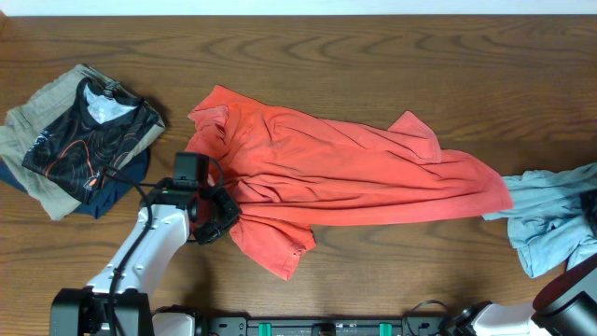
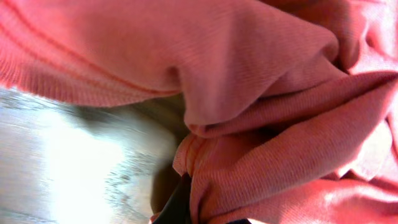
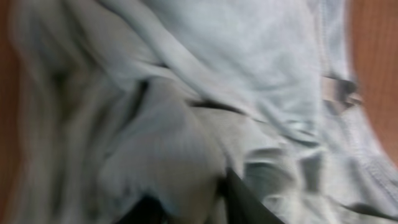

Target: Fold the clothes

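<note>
Dark brown wooden table [image 1: 392, 56], wavy grain running mostly left to right, slight sheen. Fills almost the whole overhead view. Thin pale strip [image 1: 298, 6] along the top edge, past the table's far side; wall or floor, can't tell. Even light from above, soft shadows only. Left wrist view: tabletop washed out by a bright glare patch [image 2: 74, 162], grain faint under it. Right wrist view: blurred orange-brown slivers [image 3: 379, 37] of tabletop at both side edges.
</note>
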Robot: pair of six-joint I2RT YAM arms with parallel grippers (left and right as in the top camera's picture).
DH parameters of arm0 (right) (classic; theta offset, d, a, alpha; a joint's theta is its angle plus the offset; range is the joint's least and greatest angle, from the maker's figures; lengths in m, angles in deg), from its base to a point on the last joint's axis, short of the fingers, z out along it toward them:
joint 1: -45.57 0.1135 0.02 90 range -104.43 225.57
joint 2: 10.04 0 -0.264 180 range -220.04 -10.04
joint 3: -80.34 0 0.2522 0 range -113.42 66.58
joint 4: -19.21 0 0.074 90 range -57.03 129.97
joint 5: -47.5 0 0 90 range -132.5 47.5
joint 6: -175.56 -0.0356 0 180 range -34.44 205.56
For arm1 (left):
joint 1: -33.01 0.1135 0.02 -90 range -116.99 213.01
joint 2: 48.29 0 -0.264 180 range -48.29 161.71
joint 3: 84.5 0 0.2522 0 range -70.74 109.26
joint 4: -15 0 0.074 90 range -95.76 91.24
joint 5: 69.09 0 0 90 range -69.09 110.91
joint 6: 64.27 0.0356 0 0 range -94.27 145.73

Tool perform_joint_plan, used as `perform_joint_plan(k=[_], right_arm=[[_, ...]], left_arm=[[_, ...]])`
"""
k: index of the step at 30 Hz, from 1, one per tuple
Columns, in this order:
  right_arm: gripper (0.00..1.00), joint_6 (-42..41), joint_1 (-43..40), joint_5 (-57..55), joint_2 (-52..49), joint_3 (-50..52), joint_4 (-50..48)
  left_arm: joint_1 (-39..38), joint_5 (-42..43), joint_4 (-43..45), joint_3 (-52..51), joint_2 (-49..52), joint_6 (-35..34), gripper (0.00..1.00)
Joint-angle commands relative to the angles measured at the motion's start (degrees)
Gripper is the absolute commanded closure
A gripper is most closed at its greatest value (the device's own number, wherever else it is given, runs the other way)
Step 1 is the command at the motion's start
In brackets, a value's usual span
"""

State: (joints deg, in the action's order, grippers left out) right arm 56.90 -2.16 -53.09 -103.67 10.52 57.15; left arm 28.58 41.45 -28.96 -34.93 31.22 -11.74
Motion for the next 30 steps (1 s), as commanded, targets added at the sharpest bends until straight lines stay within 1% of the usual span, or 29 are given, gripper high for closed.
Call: perform_joint_plan(k=[1,3,4,7,9,12,15,18,22,26,30], right_arm=[[0.6,2.97,0.31,14.27,-0.33,-4.87,1.31],[0.57,5.77,0.74,22.73,-0.28,-6.8,4.44],[0.57,6.27,1.05,26.51,-0.28,-7.28,5.97],[0.57,6.45,2.43,32.33,-0.28,-7.1,10.34],[0.55,7.08,4.13,32.96,-0.28,-6.67,12.96],[0.54,10.84,7.65,32.68,-0.31,-5.35,15.67],[0.54,11.17,11.21,30.03,-0.31,-3.06,16.76],[0.55,10.78,14.51,25.42,-0.31,0.35,14.78],[0.55,10.69,17.22,22.34,-0.31,5.7,9.55],[0.56,9.33,17.79,20.94,-0.31,9.92,5.22],[0.58,8.33,17.73,18.93,-0.31,11.91,0.96]], left_arm=[[1.05,-1.53,-0.68,0.7,-0.55,-0.04,0.94],[1.05,-1.53,-0.92,0.7,-0.55,-0.02,0.94],[1.05,-1.53,-1.05,0.7,-0.55,-0.04,0.94],[1.05,-1.55,-1.92,0.7,-0.55,-0.04,0.94],[1.05,-1.53,-2.73,0.7,-0.55,-0.04,0.94],[1.05,-1.53,-3.58,0.7,-0.55,-0.04,0.94],[1.03,-1.53,-4.35,0.7,-0.55,-0.04,0.94],[1.03,-1.53,-5.31,0.7,-0.55,-0.04,0.94],[1.03,-1.53,-6.08,0.7,-0.55,-0.04,0.94],[1.03,-1.53,-6.25,0.7,-0.55,-0.04,0.94],[1.03,-1.53,-6.27,0.7,-0.55,-0.04,0.94]])
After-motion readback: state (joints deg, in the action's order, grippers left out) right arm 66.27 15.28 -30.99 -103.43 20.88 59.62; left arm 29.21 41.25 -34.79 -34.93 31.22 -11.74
